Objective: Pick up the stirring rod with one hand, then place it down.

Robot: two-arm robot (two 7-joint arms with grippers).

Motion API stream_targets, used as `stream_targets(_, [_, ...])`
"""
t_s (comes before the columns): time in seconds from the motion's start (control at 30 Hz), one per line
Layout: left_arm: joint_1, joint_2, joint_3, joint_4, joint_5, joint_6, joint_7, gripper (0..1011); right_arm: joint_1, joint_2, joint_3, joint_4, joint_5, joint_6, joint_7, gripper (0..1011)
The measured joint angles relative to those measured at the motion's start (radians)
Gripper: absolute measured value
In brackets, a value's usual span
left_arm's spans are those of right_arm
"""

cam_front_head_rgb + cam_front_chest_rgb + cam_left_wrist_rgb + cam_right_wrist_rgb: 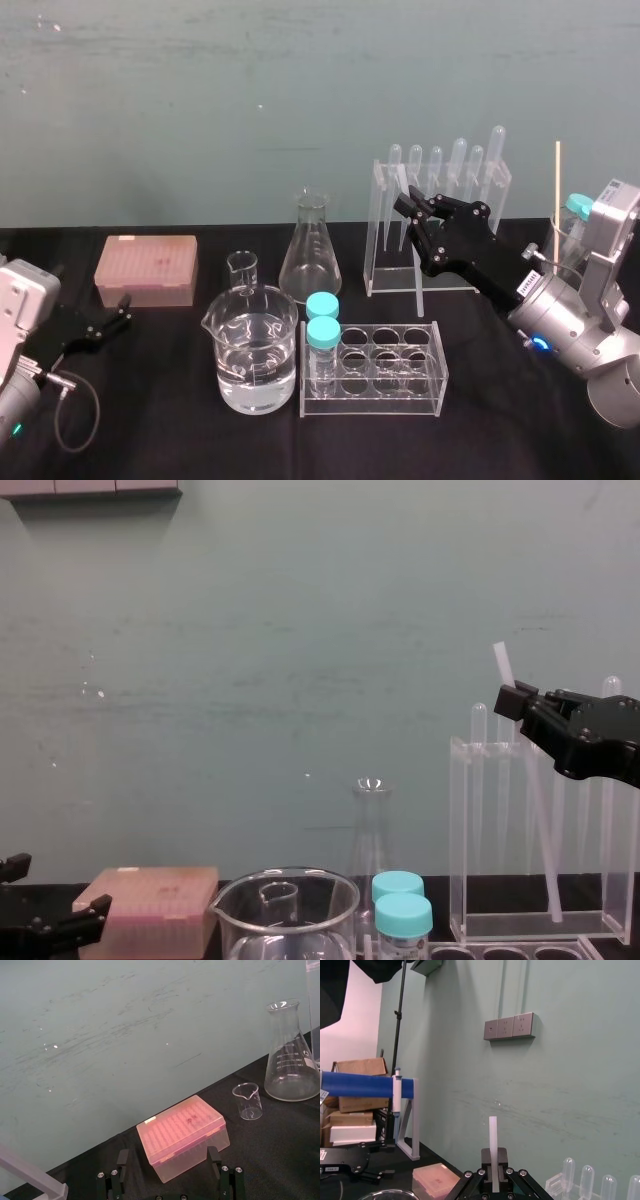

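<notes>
The stirring rod (540, 820) is a thin whitish stick, tilted, with its top end (493, 1135) poking up between my right gripper's fingers. My right gripper (510, 702) is shut on it near the top, held high in front of the clear pipette rack (385, 230). In the chest view the rod's lower end reaches down near the rack's base; whether it touches there I cannot tell. In the head view the right gripper (403, 203) sits against the rack's front. My left gripper (125, 308) rests open and empty at the table's left, facing the pink box (182, 1135).
A pink tip box (146, 268) is at the back left. A water-filled beaker (255, 355), a small beaker (242, 268) and a conical flask (309, 250) stand mid-table. A tube rack (400, 375) with two blue-capped tubes is in front. A wooden stick (557, 190) rises at the far right.
</notes>
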Motion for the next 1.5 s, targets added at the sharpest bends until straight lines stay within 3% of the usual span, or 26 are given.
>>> stream_targets(1.5, [0.000,0.000,0.000,0.000,0.000,0.000,0.000,1000,0.000,0.000,0.000,0.000,0.000,0.000,0.000,65])
